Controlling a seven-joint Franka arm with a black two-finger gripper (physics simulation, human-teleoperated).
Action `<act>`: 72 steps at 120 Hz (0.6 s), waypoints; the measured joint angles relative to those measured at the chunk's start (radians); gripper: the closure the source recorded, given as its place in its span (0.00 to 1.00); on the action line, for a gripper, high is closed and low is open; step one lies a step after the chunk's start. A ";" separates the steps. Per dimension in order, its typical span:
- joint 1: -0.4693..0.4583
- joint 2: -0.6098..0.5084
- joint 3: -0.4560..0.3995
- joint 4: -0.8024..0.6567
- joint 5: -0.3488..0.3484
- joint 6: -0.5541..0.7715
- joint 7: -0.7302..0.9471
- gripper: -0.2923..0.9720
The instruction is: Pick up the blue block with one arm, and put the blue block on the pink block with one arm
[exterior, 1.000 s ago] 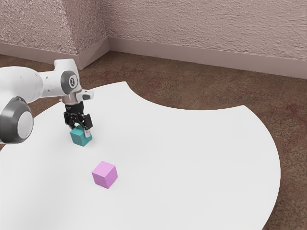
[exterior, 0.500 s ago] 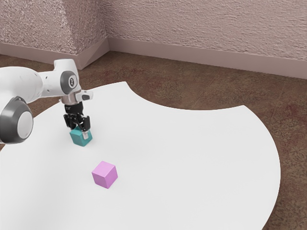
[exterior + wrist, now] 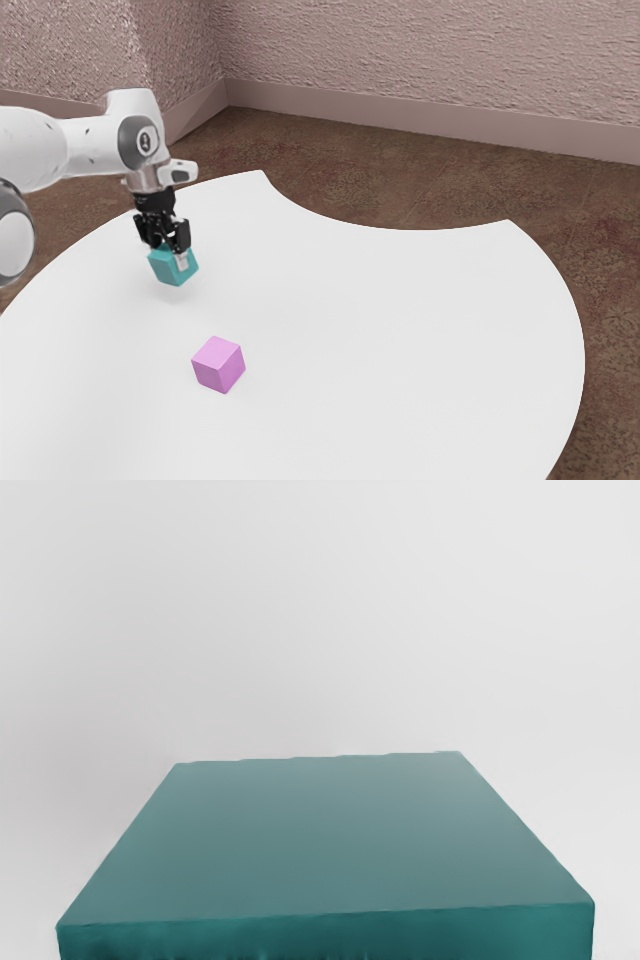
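The black two-finger pincer [image 3: 172, 256] is clenched on the blue block [image 3: 171, 271], a teal-tinted, plain-faced cube, with one finger on each of two opposite side faces. The block hangs just clear of the round white table [image 3: 400, 330], at the far left of it. In the wrist view its flat top [image 3: 330, 850] sits right under the hand. It looks stiff, light and smooth, so I judge it may slip or twist unless the grip is square across parallel faces, near its middle height. The pink block [image 3: 218, 364], a pale matte cube, rests on the table nearer and slightly to the right, well apart from the pincer. Half a second ago the blue block stood on the table. It is now raised, and the arm has come up with it.
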 joint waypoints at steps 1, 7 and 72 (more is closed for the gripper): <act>-0.005 -0.008 0.000 -0.008 0.001 0.001 -0.002 0.53; -0.040 -0.061 0.000 -0.065 0.007 0.004 -0.014 0.53; -0.254 -0.358 -0.002 -0.516 0.035 0.186 -0.231 0.53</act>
